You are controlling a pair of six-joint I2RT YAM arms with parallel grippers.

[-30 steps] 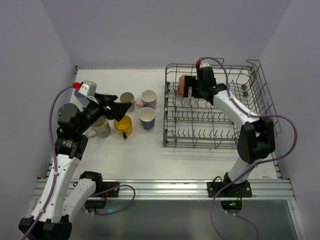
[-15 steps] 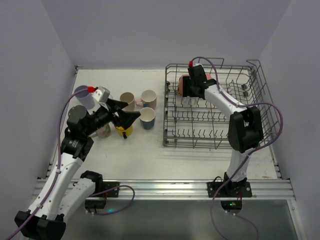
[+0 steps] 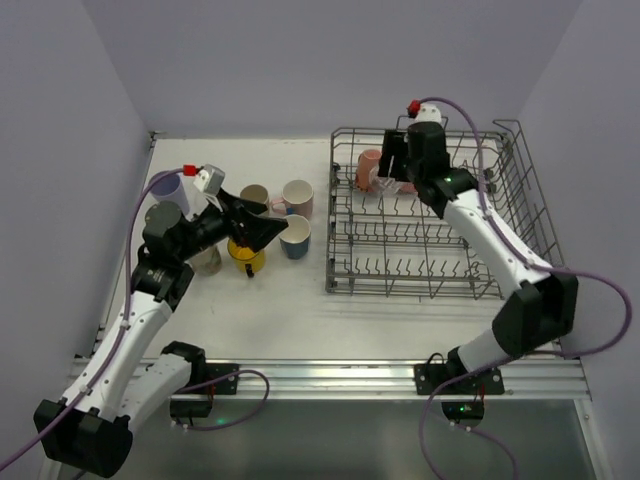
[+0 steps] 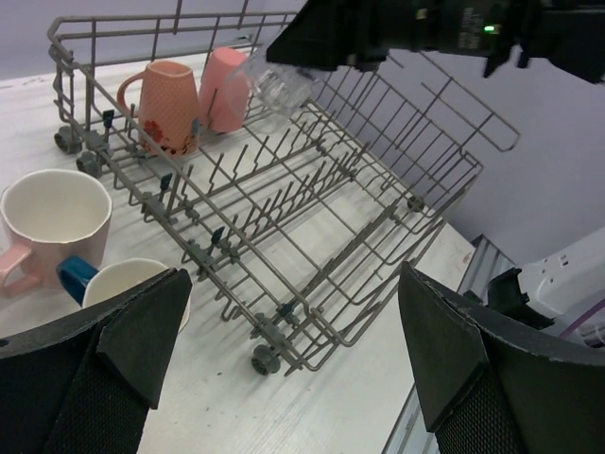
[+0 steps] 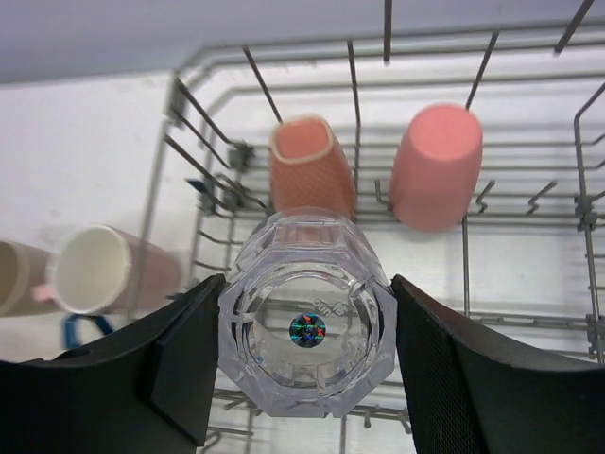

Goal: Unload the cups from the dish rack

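Note:
The grey wire dish rack (image 3: 420, 131) fills the right half of the table. My right gripper (image 5: 307, 345) is shut on a clear glass tumbler (image 5: 307, 331), held above the rack's back left part with its base toward the camera. Behind the tumbler a salmon mug (image 5: 307, 161) and a pink cup (image 5: 437, 165) stand upside down in the rack (image 5: 463, 246). My left gripper (image 3: 275, 232) hangs open and empty over the cups on the table, facing the rack (image 4: 312, 189). In the left wrist view the tumbler (image 4: 274, 80) shows beside the pink cup.
Left of the rack stand a beige cup (image 3: 254, 196), a pink mug (image 3: 298, 197), a blue cup (image 3: 294, 236), a yellow mug (image 3: 246, 255), a cream mug (image 3: 205, 258) and a lavender cup (image 3: 168, 188). Walls close in the table on three sides.
My right gripper has shut on the glass tumbler and lifted it off the rack's tines. My left arm has swung right and forward, with its jaws still open.

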